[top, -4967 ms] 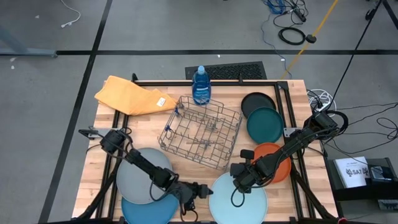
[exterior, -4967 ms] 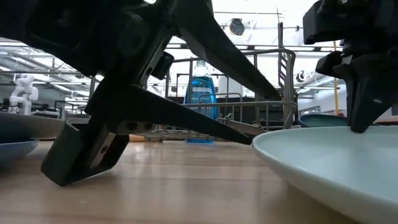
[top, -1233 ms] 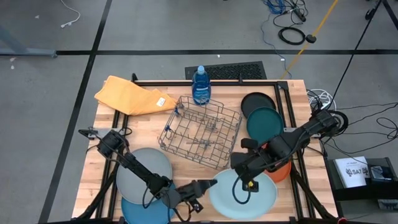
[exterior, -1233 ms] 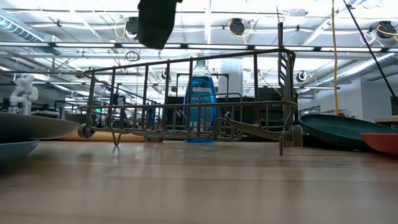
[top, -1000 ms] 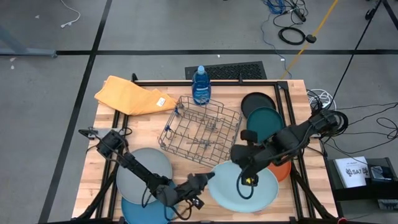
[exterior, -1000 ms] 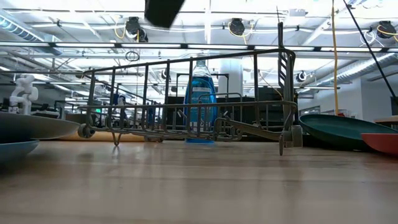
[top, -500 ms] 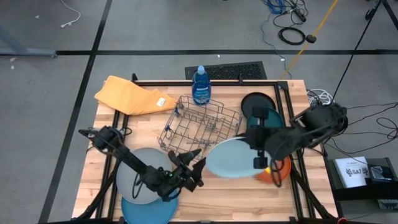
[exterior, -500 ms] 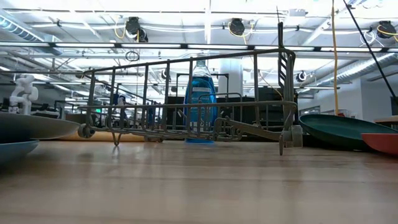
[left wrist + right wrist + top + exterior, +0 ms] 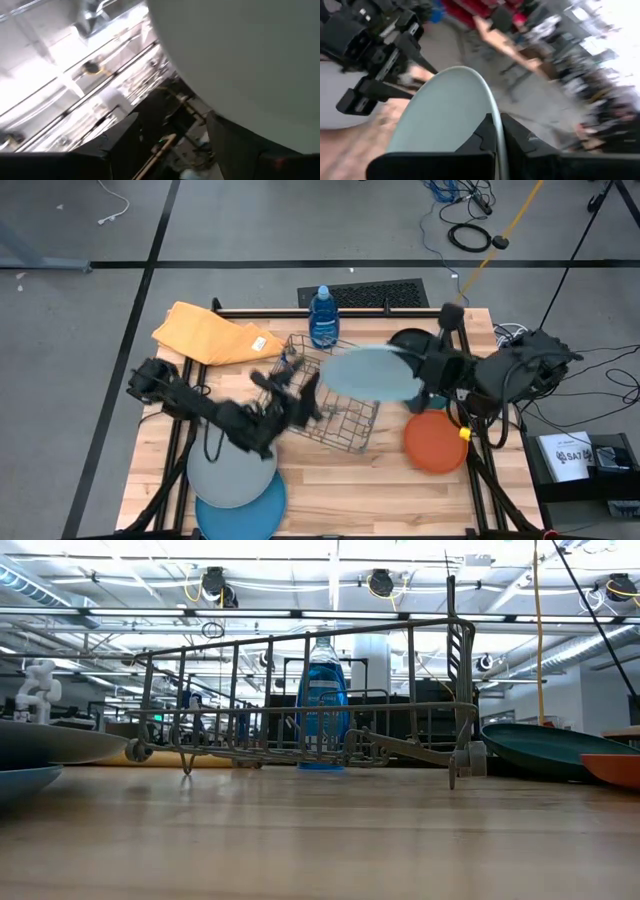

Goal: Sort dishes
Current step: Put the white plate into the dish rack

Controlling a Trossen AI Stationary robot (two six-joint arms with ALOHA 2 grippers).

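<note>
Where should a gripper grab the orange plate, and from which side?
Pinch the rim. The orange plate lies flat on the table with nothing stacked on it, so only its raised edge offers a hold. The side facing the table's middle looks barest. The right gripper is already shut on the light blue plate.

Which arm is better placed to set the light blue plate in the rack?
Right. Its end effector already grips the plate by the rim, above the rack. The left end effector is open, beside it.
</note>
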